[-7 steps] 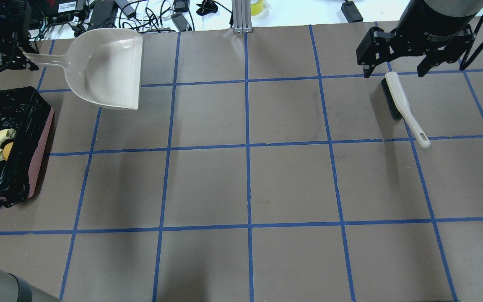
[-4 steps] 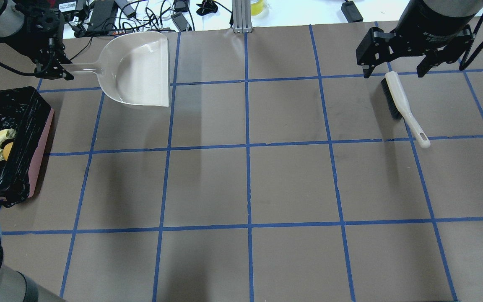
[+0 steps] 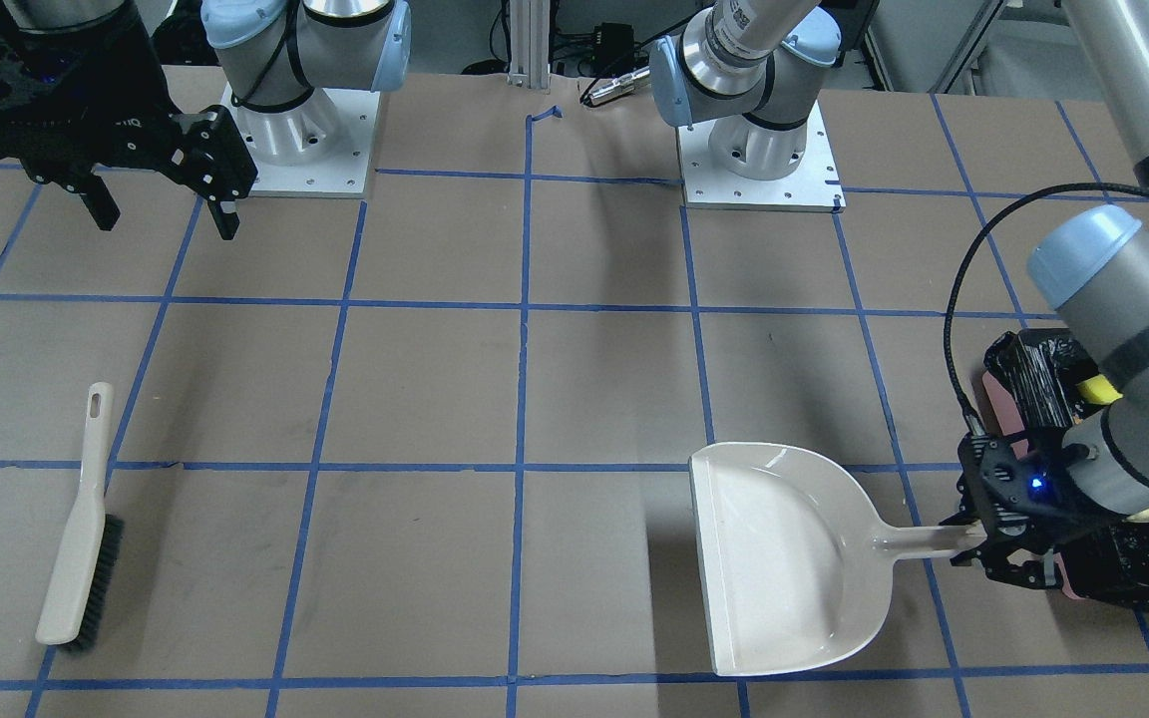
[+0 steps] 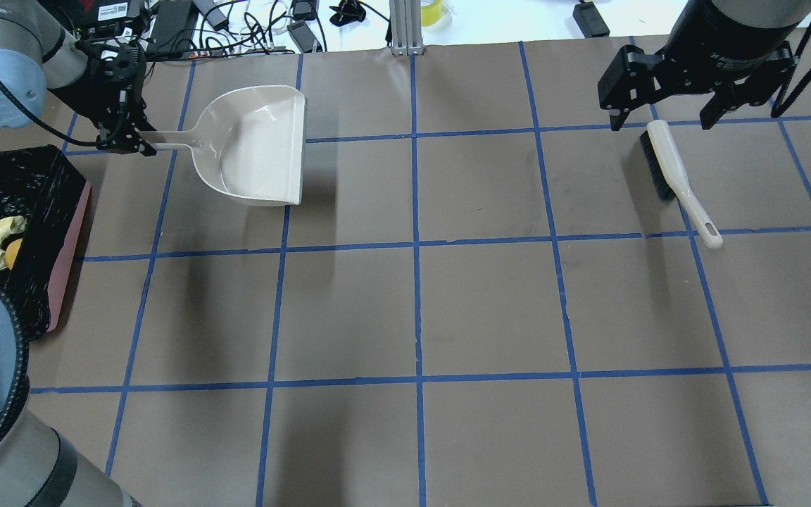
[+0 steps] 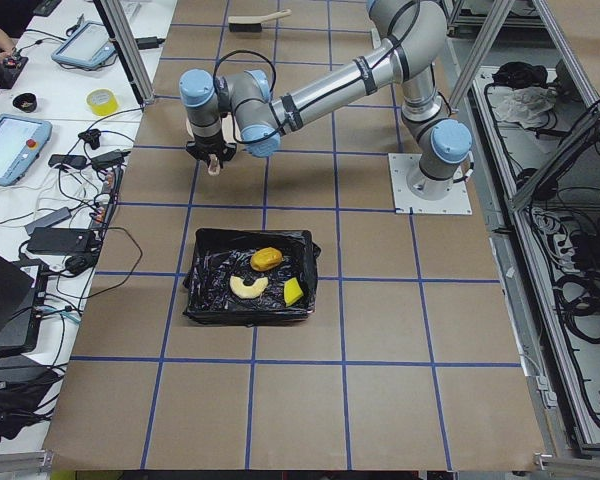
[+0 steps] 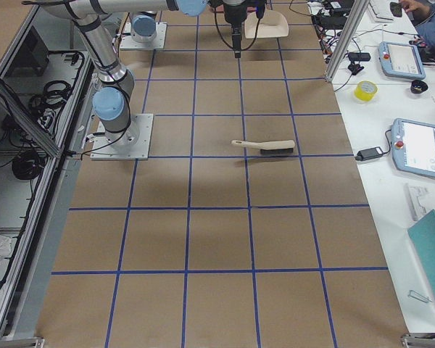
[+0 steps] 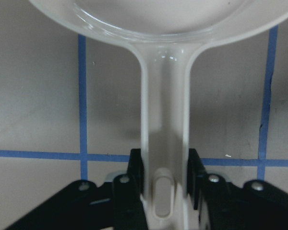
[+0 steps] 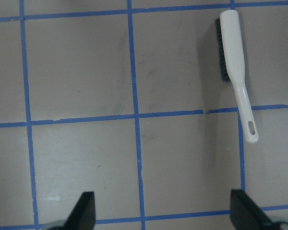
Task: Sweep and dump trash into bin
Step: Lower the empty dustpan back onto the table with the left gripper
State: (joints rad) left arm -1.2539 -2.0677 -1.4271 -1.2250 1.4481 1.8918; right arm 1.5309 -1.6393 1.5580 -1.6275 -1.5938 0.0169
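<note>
Trash (image 5: 266, 259) — golden-brown lump, tan curved bread (image 5: 248, 287), yellow wedge sponge (image 5: 294, 292) — lay in the black-lined pink bin (image 5: 198, 285), so dumping looked done; left gripper (image 7: 164, 179) clamped the off-white plastic dustpan (image 4: 265, 148) by its handle, probably next to set it down, while right gripper (image 3: 167, 224) gaped empty.

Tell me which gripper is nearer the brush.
Right. The right gripper hangs open, raised above the table near the brush; the left gripper is far across the table, shut on the dustpan handle.
</note>
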